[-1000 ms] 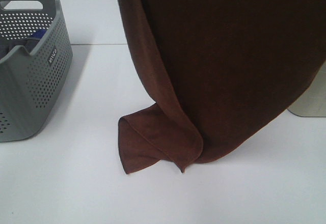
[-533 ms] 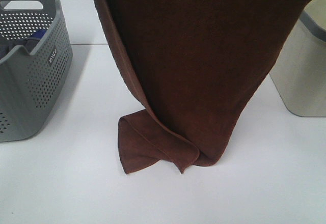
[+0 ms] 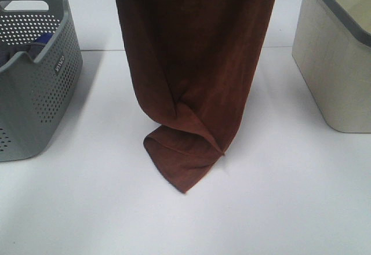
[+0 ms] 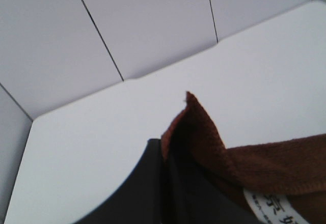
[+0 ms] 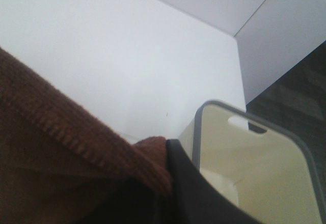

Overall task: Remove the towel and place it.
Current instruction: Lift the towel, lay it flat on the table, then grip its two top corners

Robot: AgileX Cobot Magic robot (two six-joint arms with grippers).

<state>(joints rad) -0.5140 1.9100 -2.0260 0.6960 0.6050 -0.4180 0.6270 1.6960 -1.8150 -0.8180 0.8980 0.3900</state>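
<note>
The dark reddish-brown towel (image 3: 197,64) hangs from above the top of the exterior view in a narrow column. Its lower end (image 3: 182,162) lies folded on the white table (image 3: 290,208). Neither gripper shows in the exterior view. In the left wrist view my left gripper (image 4: 170,152) is shut on a towel corner (image 4: 265,168) next to the white tag (image 4: 275,206). In the right wrist view my right gripper (image 5: 165,150) is shut on another part of the towel's edge (image 5: 61,152).
A grey perforated basket (image 3: 35,75) with a blue cloth (image 3: 40,37) inside stands at the left. A beige bin with a grey rim (image 3: 336,64) stands at the right; it also shows open-topped in the right wrist view (image 5: 254,158).
The hanging towel has narrowed as its right side swung left, uncovering the beige bin. The folded end on the table has shifted slightly right and bunched.
</note>
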